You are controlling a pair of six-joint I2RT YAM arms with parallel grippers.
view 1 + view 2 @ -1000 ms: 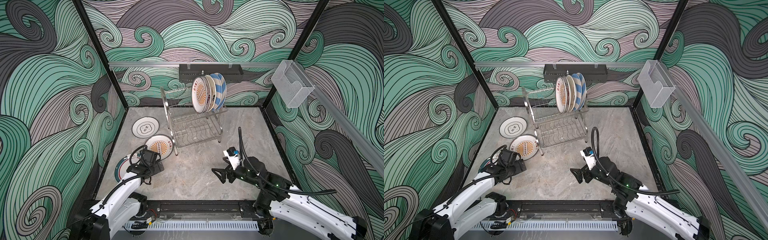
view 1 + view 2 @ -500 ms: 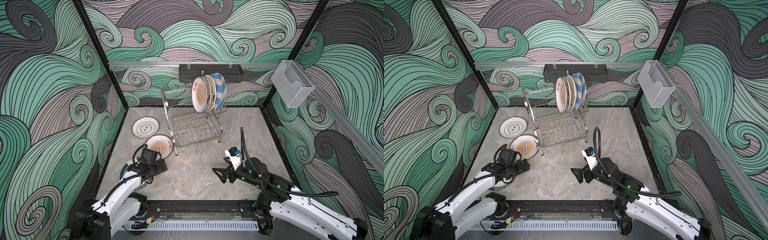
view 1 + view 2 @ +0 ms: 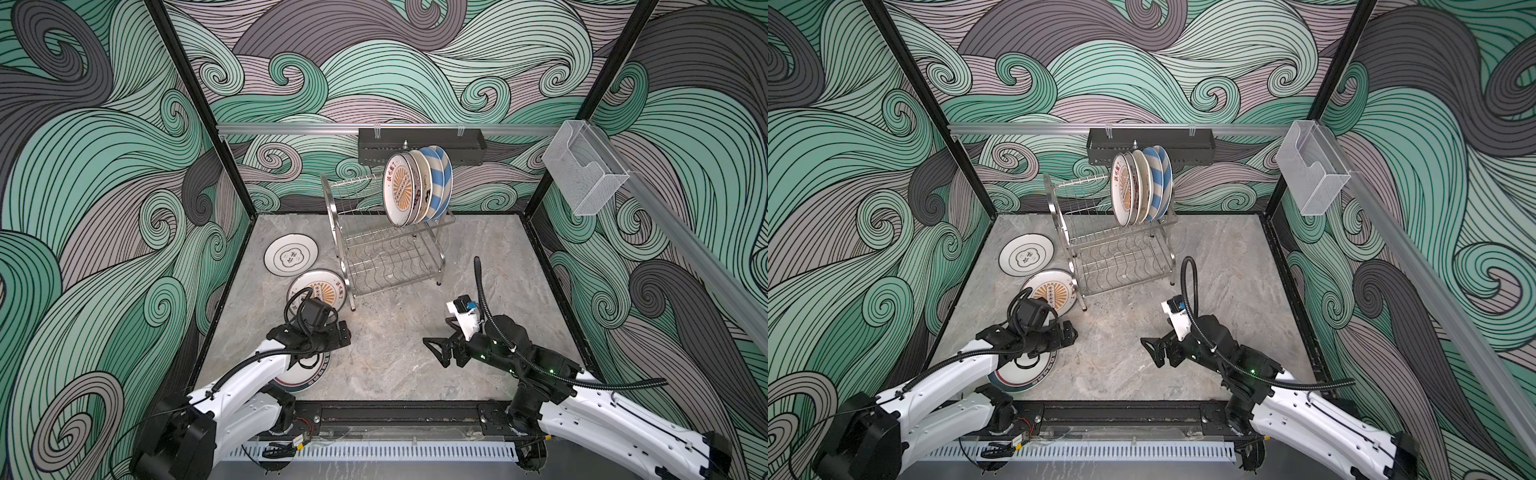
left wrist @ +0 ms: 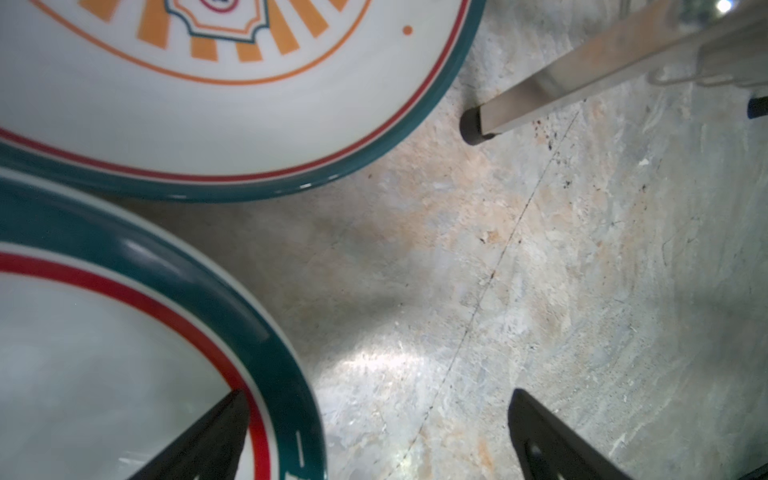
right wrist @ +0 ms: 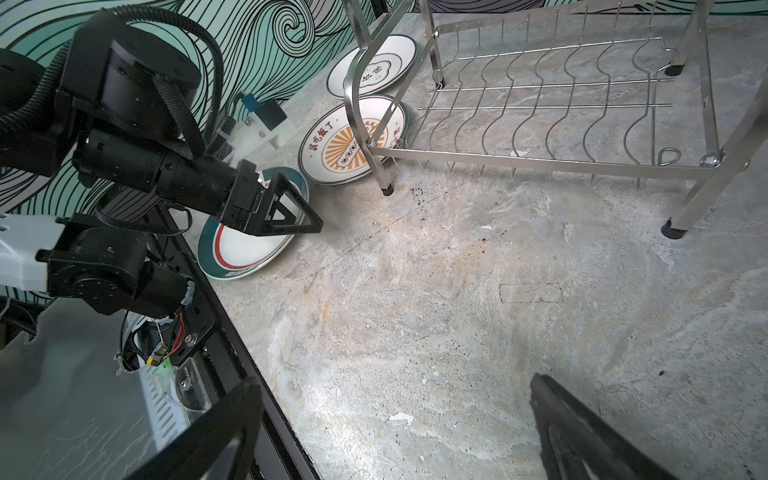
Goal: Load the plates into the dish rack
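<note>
Marble-look worktop (image 3: 395, 374): about five plates (image 3: 401, 189) are stood in the dish rack (image 3: 390, 257) upper tier, toward the back edge. Three are yet to be loaded, laid flat along the left edge: cloud-motif plate (image 3: 291, 253), sunburst plate (image 3: 328, 286) and teal-rimmed plate (image 3: 309, 376). The left gripper (image 4: 376, 399) is spread wide over the teal rim, with nothing gripped. The right gripper (image 3: 434, 352) is held wide open and empty.

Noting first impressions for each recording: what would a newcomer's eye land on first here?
The shiny dish rack at the back of the table, with a row of plates standing on edge on its upper tier, draws the eye first. Three more lie flat to its left, and the open left gripper hangs at the rim of the front one, the teal-rimmed plate. The right gripper is open over bare table.
</note>
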